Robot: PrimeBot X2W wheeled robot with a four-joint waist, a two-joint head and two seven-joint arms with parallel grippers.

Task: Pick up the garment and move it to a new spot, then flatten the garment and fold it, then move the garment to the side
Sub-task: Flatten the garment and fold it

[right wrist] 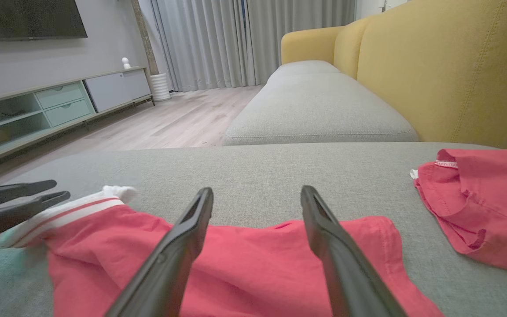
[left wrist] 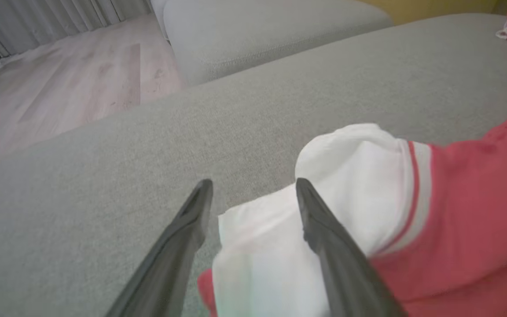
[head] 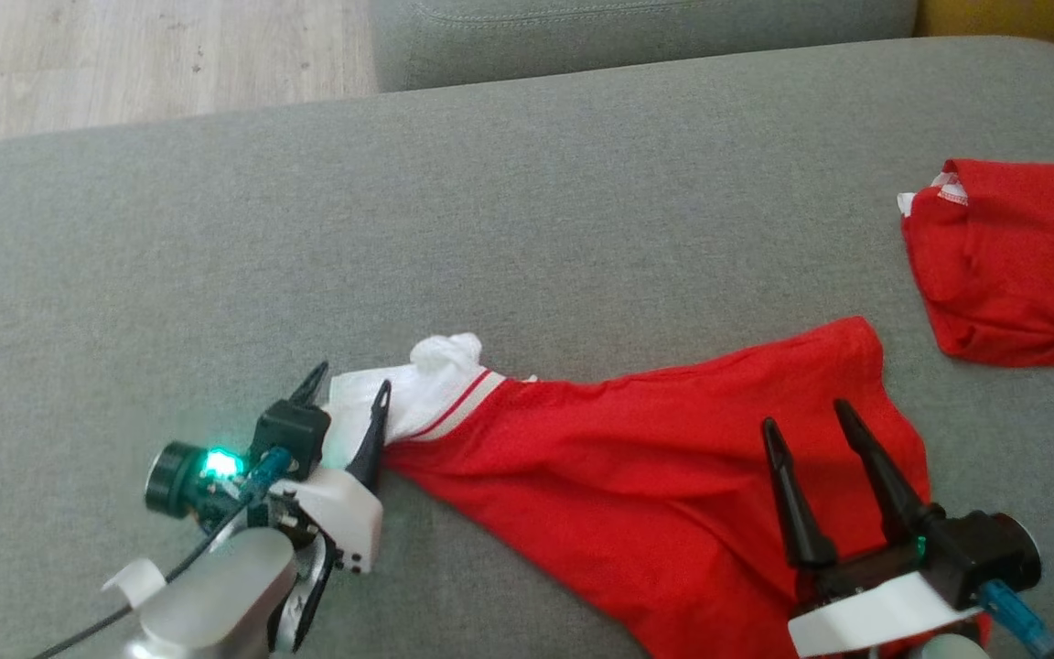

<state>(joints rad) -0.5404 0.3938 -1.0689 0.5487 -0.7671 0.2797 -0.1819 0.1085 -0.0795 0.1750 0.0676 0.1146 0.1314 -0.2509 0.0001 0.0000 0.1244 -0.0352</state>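
red garment (head: 637, 458) lies spread on grey cushion (head: 490, 229), its white trim (head: 435, 394) at the left end. l gripper (head: 353, 377) jaws apart, straddling the white trim w/ cloth between them, not pinched; r gripper (head: 806, 414) jaws wide apart over the garment's right part, holding nothing. 2nd red garment (head: 1012, 265) sits well apart at far right.

Garment (head: 655, 476) on the seat cushion (head: 490, 210) (second garment (head: 1012, 265) behind, to its right)
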